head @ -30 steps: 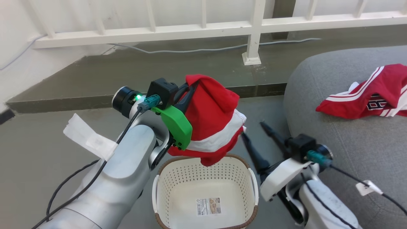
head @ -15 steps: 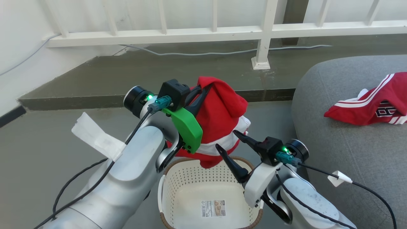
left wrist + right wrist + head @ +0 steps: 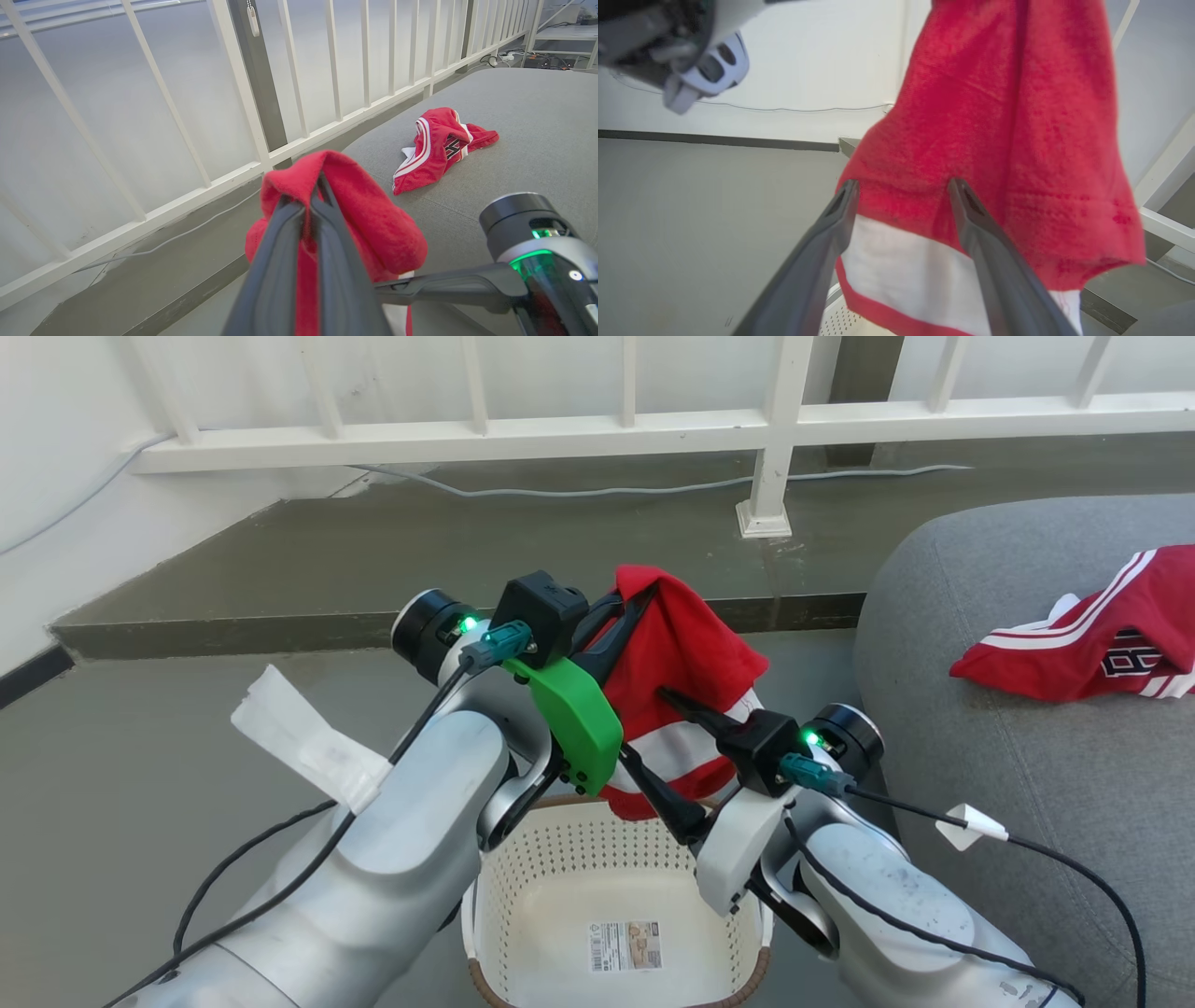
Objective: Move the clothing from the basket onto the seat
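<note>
My left gripper (image 3: 638, 605) is shut on a red garment (image 3: 695, 658) with a white band, which hangs above the basket (image 3: 485, 905). The cream perforated basket holds only its label. In the left wrist view the closed fingers (image 3: 299, 242) pinch a fold of the red garment (image 3: 373, 224). My right gripper (image 3: 649, 728) is open, its tips against the hanging cloth. In the right wrist view the right gripper (image 3: 903, 186) has the garment (image 3: 994, 116) just beyond its spread fingers. A second red garment (image 3: 1088, 644) with lettering lies on the grey seat (image 3: 1027, 765).
A white railing (image 3: 766, 429) and a raised concrete step (image 3: 373, 569) with a cable run behind the basket. The basket stands on grey floor (image 3: 121, 784). The seat (image 3: 537, 112) fills the right side, with the second garment (image 3: 439, 144) on it.
The right gripper has moved left from just right of the hanging garment to against it. The left gripper has carried the garment a little to the right. The camera shifted slightly.
</note>
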### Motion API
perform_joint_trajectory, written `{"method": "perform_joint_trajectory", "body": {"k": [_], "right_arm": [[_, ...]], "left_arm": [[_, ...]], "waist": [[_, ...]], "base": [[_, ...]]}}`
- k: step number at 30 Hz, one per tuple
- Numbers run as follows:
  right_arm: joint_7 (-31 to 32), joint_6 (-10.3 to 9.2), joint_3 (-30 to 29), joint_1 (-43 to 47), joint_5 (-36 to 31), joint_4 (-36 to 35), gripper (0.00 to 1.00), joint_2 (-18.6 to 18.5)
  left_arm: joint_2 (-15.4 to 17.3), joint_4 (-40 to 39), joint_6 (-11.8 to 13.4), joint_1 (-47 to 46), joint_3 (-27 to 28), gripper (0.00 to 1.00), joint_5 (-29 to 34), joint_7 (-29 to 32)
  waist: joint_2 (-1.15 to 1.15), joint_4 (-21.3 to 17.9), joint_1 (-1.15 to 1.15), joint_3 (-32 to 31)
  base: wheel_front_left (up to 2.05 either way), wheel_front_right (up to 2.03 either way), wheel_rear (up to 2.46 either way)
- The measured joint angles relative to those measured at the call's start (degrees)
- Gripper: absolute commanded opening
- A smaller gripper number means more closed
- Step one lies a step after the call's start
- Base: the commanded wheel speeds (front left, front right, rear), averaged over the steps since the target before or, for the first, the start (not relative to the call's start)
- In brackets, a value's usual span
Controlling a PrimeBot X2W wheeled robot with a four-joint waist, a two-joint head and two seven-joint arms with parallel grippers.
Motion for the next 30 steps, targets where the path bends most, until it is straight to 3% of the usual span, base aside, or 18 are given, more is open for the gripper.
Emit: {"method": "perform_joint_trajectory", "body": {"k": [6, 14, 15, 16, 17, 18, 19, 30], "right_arm": [[-0.5, -0.55, 2.2, -0.1, 2.4, 0.0, 1.0, 0.0], [-1.0, -3.78, 3.5, -1.8, 5.5, 1.1, 1.0, 0.0], [-1.0, -4.07, 3.6, -2.0, 5.9, 1.4, 0.84, 0.0], [-1.0, -4.59, 3.8, -2.3, 6.1, 1.4, 0.46, 0.0], [-1.1, -5.0, 4.1, -2.5, 6.3, 1.5, 0.23, 0.0], [-1.2, -5.12, 4.4, -2.6, 6.5, 1.5, 0.07, 0.0], [-1.2, -5.49, 4.9, -2.7, 6.5, 1.6, 0.0, 0.0], [-1.6, -6.99, 6.0, -3.5, 8.7, 3.7, 0.0, 0.0]], "left_arm": [[0.0, -1.0, 0.5, 0.0, -0.8, 0.0, -0.5, 0.5], [0.0, -1.7, 1.5, 0.0, -1.8, 0.0, -1.6, 0.9], [0.0, -1.8, 1.6, 0.0, -2.0, 0.0, -2.2, 0.9], [0.0, -1.9, 1.7, 0.0, -2.2, 0.0, -2.6, 0.9], [0.0, -2.0, 1.9, 0.0, -2.3, 0.0, -2.8, 1.0], [0.0, -2.1, 2.0, 0.0, -2.4, 0.0, -2.9, 1.0], [0.0, -2.2, 2.0, 0.0, -2.5, 0.0, -2.9, 1.0], [0.0, -1.5, 3.5, 0.0, -2.5, 0.0, -3.4, 1.0]], "waist": [[0.0, -0.1, 0.0, 0.1], [0.0, -0.2, 0.0, 0.3], [0.0, -0.2, 0.0, 0.3], [0.0, -0.1, 0.0, 0.4], [0.0, -0.1, 0.0, 0.4], [0.0, -0.1, 0.0, 0.4], [0.0, -0.1, 0.0, 0.4], [0.0, -0.5, 0.0, 0.7]], "base": [[0.0, 0.0, 0.0], [0.0, 0.0, 0.0], [0.0, 0.0, 0.0], [0.0, 0.0, 0.0], [0.0, 0.0, 0.0], [0.0, 0.0, 0.0], [0.0, 0.0, 0.0], [0.0, 0.0, 0.0]]}}
